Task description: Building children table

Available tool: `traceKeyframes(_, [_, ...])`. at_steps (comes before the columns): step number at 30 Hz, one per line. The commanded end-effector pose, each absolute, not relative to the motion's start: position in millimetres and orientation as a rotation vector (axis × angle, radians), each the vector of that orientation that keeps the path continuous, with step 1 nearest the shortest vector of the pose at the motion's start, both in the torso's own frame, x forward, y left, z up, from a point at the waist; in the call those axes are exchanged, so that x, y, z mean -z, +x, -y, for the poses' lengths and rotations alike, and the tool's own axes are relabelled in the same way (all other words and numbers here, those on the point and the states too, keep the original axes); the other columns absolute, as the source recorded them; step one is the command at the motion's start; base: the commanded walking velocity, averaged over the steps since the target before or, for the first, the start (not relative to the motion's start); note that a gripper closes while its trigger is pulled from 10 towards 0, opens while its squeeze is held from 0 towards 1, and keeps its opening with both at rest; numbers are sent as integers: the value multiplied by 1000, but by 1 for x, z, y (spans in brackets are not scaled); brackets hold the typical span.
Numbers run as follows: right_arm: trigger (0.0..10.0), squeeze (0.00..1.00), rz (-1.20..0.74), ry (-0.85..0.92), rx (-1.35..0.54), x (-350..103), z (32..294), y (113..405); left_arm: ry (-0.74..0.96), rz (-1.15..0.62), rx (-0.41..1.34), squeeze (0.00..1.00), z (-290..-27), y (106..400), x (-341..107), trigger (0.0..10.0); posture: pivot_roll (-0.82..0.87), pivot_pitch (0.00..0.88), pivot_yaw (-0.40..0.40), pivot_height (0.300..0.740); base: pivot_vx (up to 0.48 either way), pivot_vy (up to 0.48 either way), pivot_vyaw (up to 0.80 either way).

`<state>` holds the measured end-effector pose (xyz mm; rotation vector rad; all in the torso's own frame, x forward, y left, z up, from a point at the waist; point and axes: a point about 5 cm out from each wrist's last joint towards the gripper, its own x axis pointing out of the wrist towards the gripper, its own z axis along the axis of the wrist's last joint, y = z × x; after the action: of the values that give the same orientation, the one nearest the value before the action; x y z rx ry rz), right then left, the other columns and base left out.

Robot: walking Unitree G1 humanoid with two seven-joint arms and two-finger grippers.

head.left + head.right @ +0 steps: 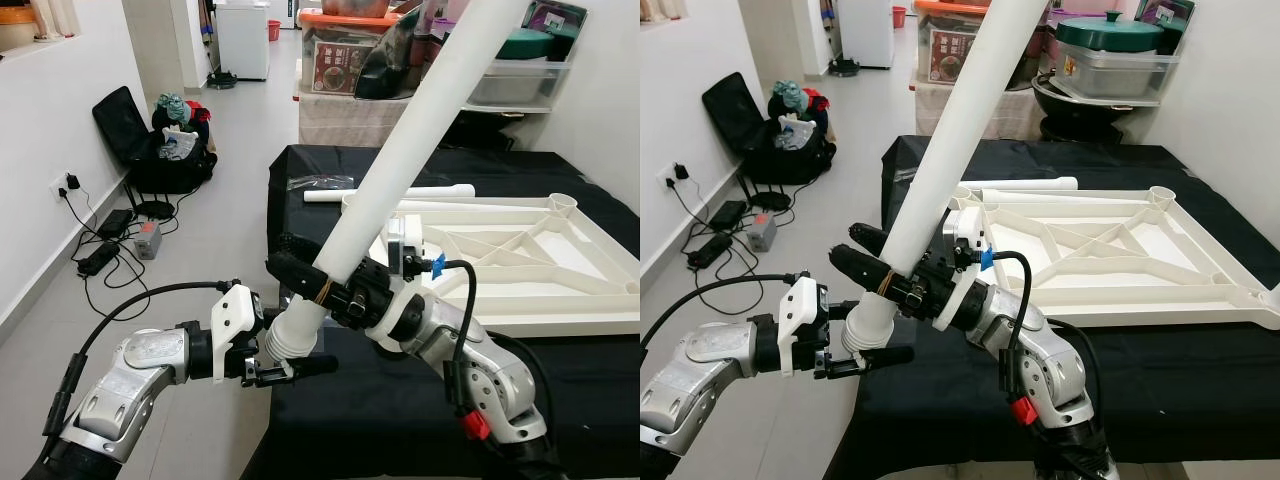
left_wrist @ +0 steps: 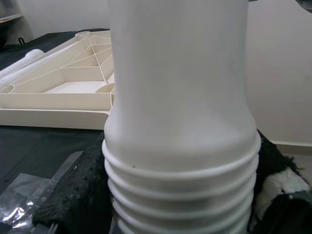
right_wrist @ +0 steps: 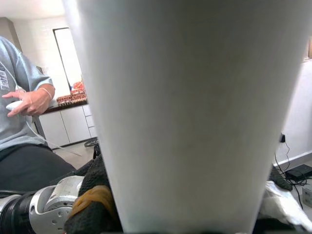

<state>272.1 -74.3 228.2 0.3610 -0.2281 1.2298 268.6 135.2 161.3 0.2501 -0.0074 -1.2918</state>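
A long white table leg (image 1: 420,110) slants up across the view, and my right gripper (image 1: 308,278) is shut on its lower part. The leg's threaded end (image 1: 295,335) points down over the front left corner of the black-covered table (image 1: 590,390). My left gripper (image 1: 292,366) is closed on that threaded end (image 2: 180,185), one black finger (image 1: 305,367) passing under it. The white tabletop (image 1: 520,250) lies upside down on the black cloth, to the right of both grippers. A second white leg (image 1: 390,192) lies behind it.
A clear plastic bag (image 1: 322,181) lies at the table's back left. On the floor to the left are a black bag (image 1: 150,150), cables and a power strip (image 1: 100,255). Storage boxes (image 1: 340,70) stand behind the table. A person in a grey shirt (image 3: 19,112) is nearby.
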Motion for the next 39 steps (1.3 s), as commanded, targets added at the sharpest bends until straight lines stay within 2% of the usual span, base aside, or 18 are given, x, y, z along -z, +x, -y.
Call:
traceKeyframes(1, [0,0,285,412,-1223,-238,77,270,286,-8,1325,0,-131,265,-156,10000,63,0,-64,740,0,0,0])
traceKeyframes(2, [0,0,284,417,-1227,-237,76,269,286,-3,1316,0,-131,266,-156,10000,61,0,-65,740,0,0,0])
traceKeyframes(3, [0,0,282,418,-1230,-237,75,268,287,9,1300,749,-131,268,-156,10000,59,0,-65,740,0,0,0])
traceKeyframes(4, [0,0,282,418,-1230,-237,75,268,287,9,1300,749,-131,268,-156,10000,59,0,-65,740,0,0,0])
traceKeyframes(5, [0,0,281,420,-1231,-236,75,267,279,18,1288,1000,-132,269,-156,10000,58,0,-64,740,0,0,0])
traceKeyframes(13, [0,0,279,383,-1150,-234,82,277,240,73,1195,1000,-135,279,-162,10000,61,0,-68,740,0,0,0])
traceKeyframes(15, [0,0,272,320,-1035,-231,95,292,227,77,1159,1000,-138,280,-161,10000,63,0,-69,740,0,0,0])
traceKeyframes(17, [0,0,272,320,-1035,-231,95,292,227,77,1159,1000,-138,280,-161,10000,63,0,-69,740,0,0,0])
traceKeyframes(18, [0,0,254,223,-854,-226,117,312,221,77,1113,1000,-140,280,-159,10000,62,0,-70,740,0,0,0])
traceKeyframes(19, [0,0,254,223,-854,-226,117,312,221,77,1113,1000,-140,280,-159,10000,62,0,-70,740,0,0,0])
traceKeyframes(20, [0,0,244,199,-750,-225,131,322,226,76,1081,1000,-141,281,-158,10000,64,0,-71,740,0,0,0])
traceKeyframes(21, [0,0,244,199,-750,-225,131,322,226,76,1081,1000,-141,281,-158,10000,64,0,-71,740,0,0,0])
traceKeyframes(25, [0,0,204,190,-537,-218,161,337,235,67,1055,1000,-141,281,-155,10000,71,0,-70,740,0,0,0])
traceKeyframes(33, [0,0,180,174,-492,-212,167,336,234,64,1023,1000,-146,282,-153,10000,63,0,-57,740,0,0,0])
traceKeyframes(36, [0,0,158,148,-509,-203,166,330,284,66,862,1000,-157,296,-151,10000,58,0,-53,740,0,0,0])
traceKeyframes(37, [0,0,158,148,-509,-203,166,330,284,66,862,1000,-157,296,-151,10000,58,0,-53,740,0,0,0])
traceKeyframes(38, [0,0,154,140,-525,-200,166,328,304,67,813,651,-160,300,-150,10000,58,0,-53,740,0,0,0])
traceKeyframes(39, [0,0,151,135,-542,-198,166,325,313,67,783,463,-161,303,-149,10000,60,0,-53,740,0,0,0])
